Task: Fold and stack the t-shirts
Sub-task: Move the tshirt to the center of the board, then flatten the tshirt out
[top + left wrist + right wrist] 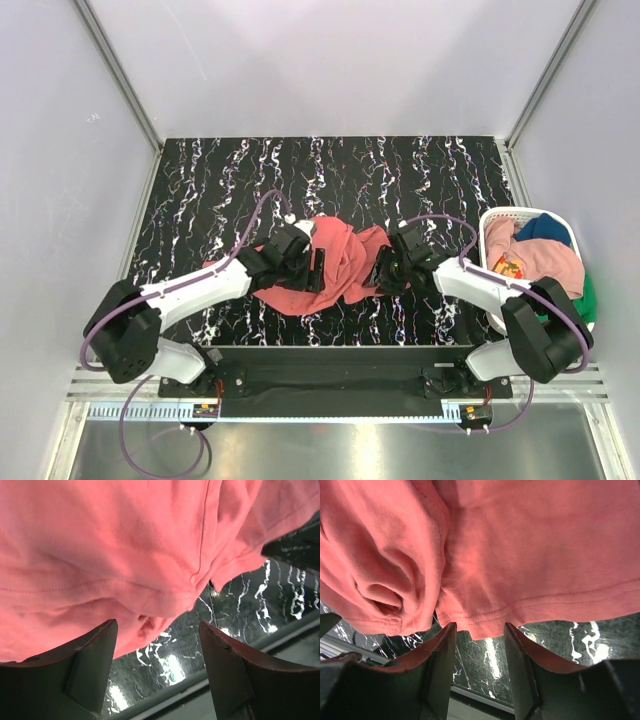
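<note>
A crumpled coral-red t-shirt (335, 262) lies in the middle of the dark marbled table. My left gripper (314, 268) is at its left side and my right gripper (380, 272) at its right side, both low over the cloth. In the left wrist view the coral-red t-shirt (125, 555) fills the top; the left gripper (157, 630) is open, its left finger against the cloth's edge. In the right wrist view the shirt's stitched hem (530, 602) hangs just at the tips of the open right gripper (479, 630). Bare table shows between both pairs of fingers.
A white laundry basket (487, 225) stands at the table's right edge, holding a dusty pink shirt (548, 260), a dark blue one (545, 228) and a green one (589, 298). The table's near edge rail (200, 690) runs close below the grippers.
</note>
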{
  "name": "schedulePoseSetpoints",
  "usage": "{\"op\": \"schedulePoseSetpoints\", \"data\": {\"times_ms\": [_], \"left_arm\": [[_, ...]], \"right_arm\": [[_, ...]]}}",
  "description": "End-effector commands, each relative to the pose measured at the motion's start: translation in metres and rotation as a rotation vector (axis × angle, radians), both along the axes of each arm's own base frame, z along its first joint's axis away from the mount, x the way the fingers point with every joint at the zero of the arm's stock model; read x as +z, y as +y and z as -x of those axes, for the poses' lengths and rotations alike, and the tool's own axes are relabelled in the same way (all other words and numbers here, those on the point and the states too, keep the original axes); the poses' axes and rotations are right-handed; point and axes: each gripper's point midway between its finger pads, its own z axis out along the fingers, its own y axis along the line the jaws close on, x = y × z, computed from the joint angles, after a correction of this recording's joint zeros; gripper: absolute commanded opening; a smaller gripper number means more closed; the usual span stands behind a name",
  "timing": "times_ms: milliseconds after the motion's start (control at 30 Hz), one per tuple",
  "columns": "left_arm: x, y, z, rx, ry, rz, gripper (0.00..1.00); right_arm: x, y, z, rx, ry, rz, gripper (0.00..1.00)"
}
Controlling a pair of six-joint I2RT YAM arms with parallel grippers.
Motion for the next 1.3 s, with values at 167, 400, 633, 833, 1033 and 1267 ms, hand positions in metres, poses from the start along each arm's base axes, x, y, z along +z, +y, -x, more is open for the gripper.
{"op": "schedulePoseSetpoints", "data": {"times_ms": [167, 400, 633, 833, 1033, 1267], "left_arm": [[0.007, -0.011, -0.028, 0.020, -0.129, -0.093, 0.66], [0.010, -0.013, -0.035, 0.031, -0.151, -0.127, 0.06], [0.079, 0.026, -0.050, 0.165, -0.263, -0.183, 0.00], [0.121, 0.112, -0.063, 0.412, -0.266, -0.148, 0.00], [0.111, 0.183, -0.084, 0.572, -0.217, -0.111, 0.00], [0.091, 0.239, -0.101, 0.761, -0.124, 0.013, 0.00]], "right_arm": [[-0.004, 0.016, -0.006, 0.011, -0.064, 0.004, 0.50], [-0.020, 0.002, -0.001, -0.030, -0.006, 0.104, 0.35], [0.027, -0.038, -0.012, -0.134, -0.078, 0.290, 0.00], [0.075, -0.088, -0.009, -0.247, -0.147, 0.434, 0.00], [0.082, -0.141, -0.014, -0.367, -0.120, 0.482, 0.00], [0.092, -0.165, -0.033, -0.412, -0.125, 0.484, 0.00]]}}
